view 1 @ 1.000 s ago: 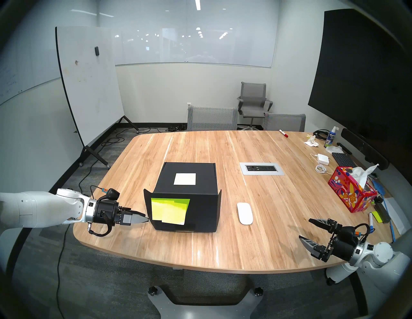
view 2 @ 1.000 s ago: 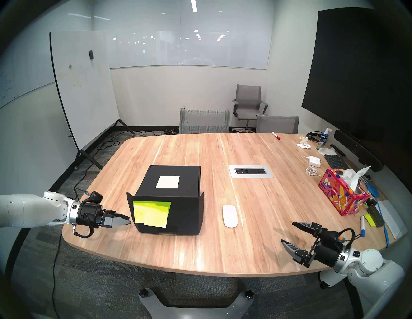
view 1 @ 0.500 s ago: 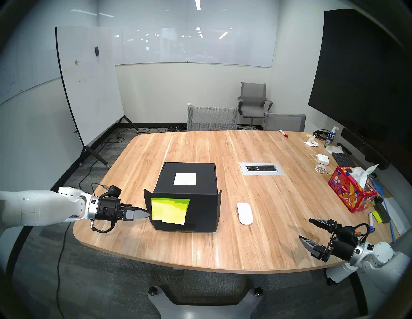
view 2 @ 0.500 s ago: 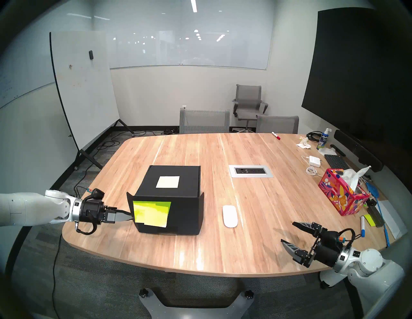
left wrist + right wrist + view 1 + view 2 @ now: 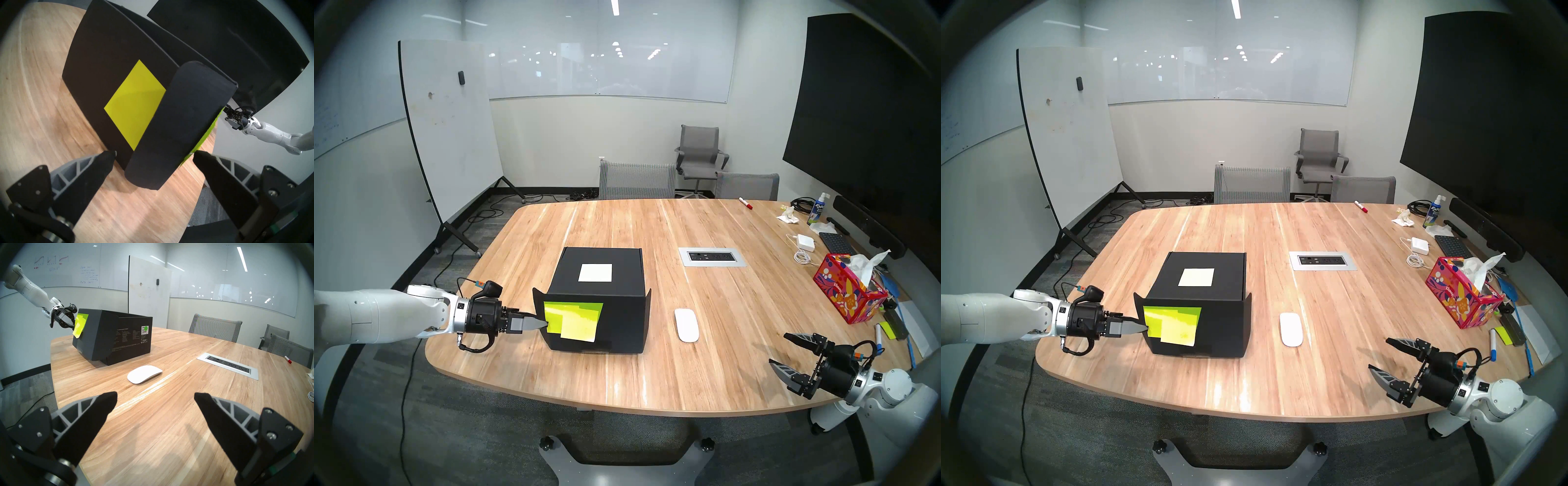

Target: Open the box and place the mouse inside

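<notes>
A: On the near left part of the table (image 5: 619,383), the black box (image 5: 602,298) sat shut, white label on top, yellow sticky notes (image 5: 573,320) on its front flap. Where was the left gripper (image 5: 153,153)?

B: At the flap's left edge. Fingers spread wide; from the wrist view the rounded side tab of the flap stood between the two tips, one finger (image 5: 103,162) by the box's side wall, the other out past the front. Nothing clamped. Whether a tip touched the cardboard, could not tell.

A: And the mouse (image 5: 686,324)?

B: White, flat on the wood just right of the box, well apart from both grippers. Right gripper (image 5: 780,353) hung over the near right corner, fingers fully apart, empty, aimed toward the mouse.

A: Room?

B: Pale wood meeting table, power panel (image 5: 712,257) in the middle, tissue box (image 5: 848,293) and clutter far right. Whiteboard (image 5: 449,129) on wheels, grey chairs, dark screen on the wall.

A: Change from a second earlier?

B: Left gripper had crept rightward, its tip now overlapping the yellow notes. Right arm, box, mouse unchanged.
</notes>
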Action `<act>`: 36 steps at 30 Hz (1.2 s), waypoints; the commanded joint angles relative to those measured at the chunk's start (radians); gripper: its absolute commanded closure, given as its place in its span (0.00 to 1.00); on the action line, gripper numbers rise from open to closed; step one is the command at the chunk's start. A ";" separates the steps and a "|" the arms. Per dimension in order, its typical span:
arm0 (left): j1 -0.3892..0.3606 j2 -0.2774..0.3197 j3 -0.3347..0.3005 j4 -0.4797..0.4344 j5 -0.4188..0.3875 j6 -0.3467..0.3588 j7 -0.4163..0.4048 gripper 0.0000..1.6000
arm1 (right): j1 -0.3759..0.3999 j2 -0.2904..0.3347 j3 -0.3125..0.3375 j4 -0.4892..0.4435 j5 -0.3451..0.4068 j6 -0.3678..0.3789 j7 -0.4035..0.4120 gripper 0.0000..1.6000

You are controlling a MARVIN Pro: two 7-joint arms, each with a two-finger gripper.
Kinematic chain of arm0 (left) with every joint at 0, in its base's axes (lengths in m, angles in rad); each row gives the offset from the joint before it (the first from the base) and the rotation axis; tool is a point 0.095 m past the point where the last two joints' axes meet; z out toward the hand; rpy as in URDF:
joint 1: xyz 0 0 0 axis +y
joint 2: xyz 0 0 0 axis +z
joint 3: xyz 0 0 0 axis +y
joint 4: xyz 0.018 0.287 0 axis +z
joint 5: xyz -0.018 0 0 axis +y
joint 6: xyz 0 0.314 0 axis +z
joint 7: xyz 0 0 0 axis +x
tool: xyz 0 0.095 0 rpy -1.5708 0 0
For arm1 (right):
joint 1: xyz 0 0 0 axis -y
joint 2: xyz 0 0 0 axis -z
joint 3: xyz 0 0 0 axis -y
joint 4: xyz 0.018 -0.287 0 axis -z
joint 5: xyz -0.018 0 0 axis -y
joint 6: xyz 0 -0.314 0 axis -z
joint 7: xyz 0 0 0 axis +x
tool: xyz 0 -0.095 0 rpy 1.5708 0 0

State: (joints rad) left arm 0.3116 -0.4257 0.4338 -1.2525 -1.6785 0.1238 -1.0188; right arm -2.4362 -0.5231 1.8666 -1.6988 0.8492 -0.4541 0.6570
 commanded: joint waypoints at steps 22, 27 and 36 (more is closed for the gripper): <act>-0.083 0.075 -0.016 -0.055 0.066 0.172 -0.074 0.00 | 0.001 0.000 0.004 -0.003 0.002 0.000 0.000 0.00; -0.083 0.078 -0.018 -0.058 0.066 0.177 -0.076 0.00 | 0.000 0.000 0.004 -0.003 0.002 0.000 0.000 0.00; -0.083 0.081 -0.016 -0.067 0.072 0.183 -0.073 0.00 | 0.000 0.000 0.004 -0.003 0.002 0.000 0.000 0.00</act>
State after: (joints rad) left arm 0.2453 -0.3497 0.4295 -1.3131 -1.6057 0.3064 -1.0837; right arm -2.4361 -0.5231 1.8666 -1.6988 0.8491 -0.4541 0.6570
